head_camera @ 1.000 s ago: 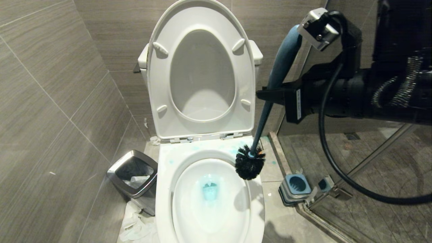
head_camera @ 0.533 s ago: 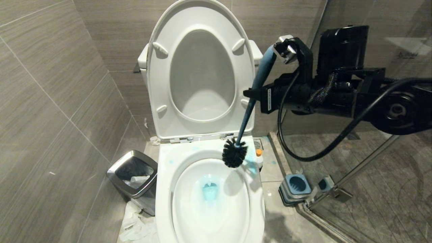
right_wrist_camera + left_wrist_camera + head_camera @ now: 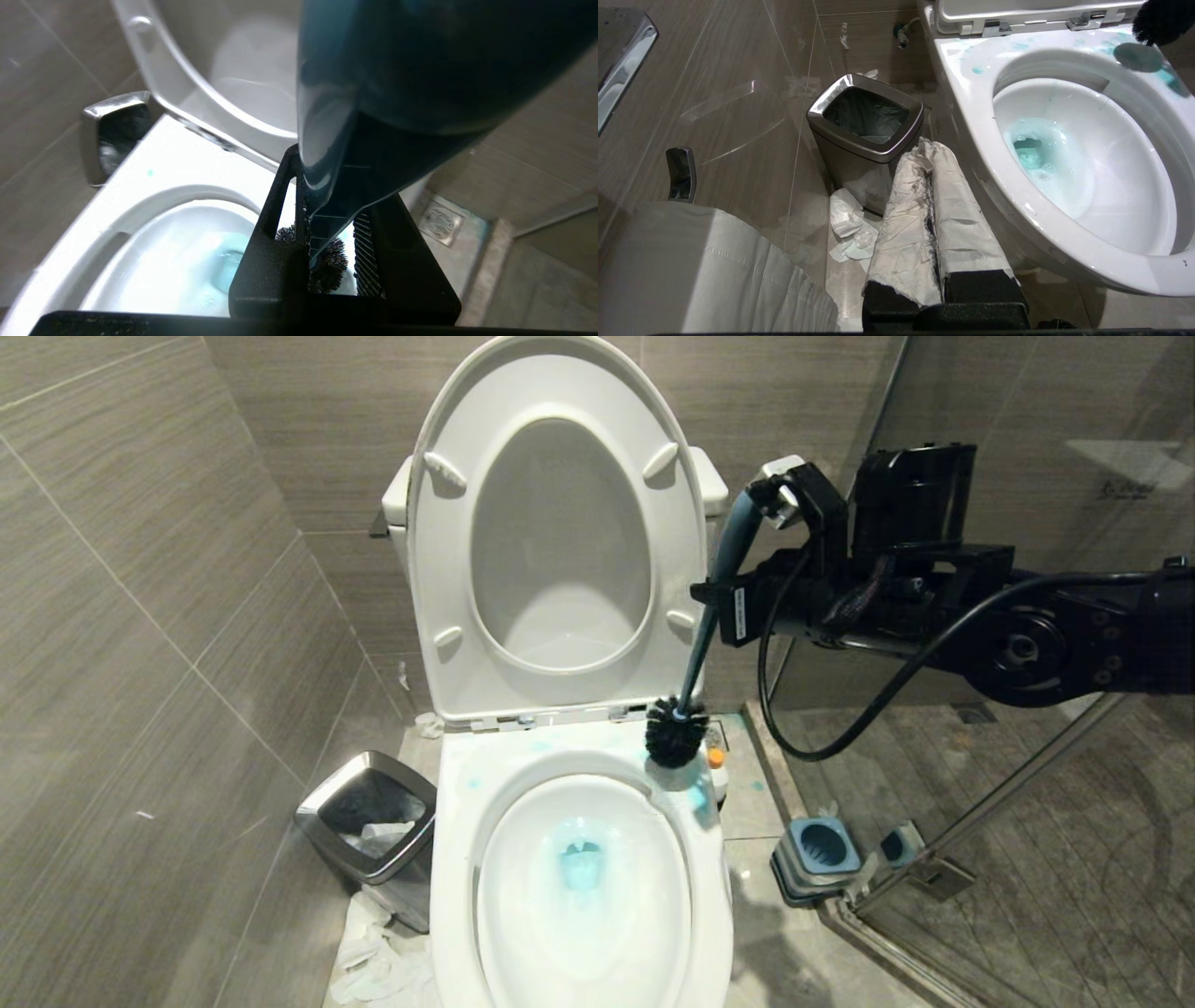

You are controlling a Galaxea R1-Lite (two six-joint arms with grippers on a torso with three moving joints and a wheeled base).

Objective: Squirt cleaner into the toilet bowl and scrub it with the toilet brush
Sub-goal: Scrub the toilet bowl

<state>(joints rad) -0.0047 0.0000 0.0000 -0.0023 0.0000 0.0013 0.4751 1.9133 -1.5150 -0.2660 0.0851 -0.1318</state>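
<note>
Moved since a second ago: right gripper (image 3: 711,597) carried away from the camera toward the wall, toilet brush (image 3: 707,633) with it, so that the black bristle head, earlier hanging over the bowl's right edge, now hovers above the rim's back right corner just in front of the seat hinges. Clamped on the brush's blue-grey handle about midway, handle near upright with a slight lean, head down and clear of the water. Toilet bowl (image 3: 467,803) open, seat and lid raised against the tank, blue-tinted water in the bottom and blue smears on the rim. Cleaner (image 3: 716,773) standing on the floor just beside the toilet's right side, orange cap showing, partly hidden by the toilet's rim. Left gripper (image 3: 930,219) low at the toilet's left, paper-wrapped fingers pressed together, empty. Also present: waste bin (image 3: 322,821) left of the toilet, brush holder (image 3: 794,877) on the floor to the right.
</note>
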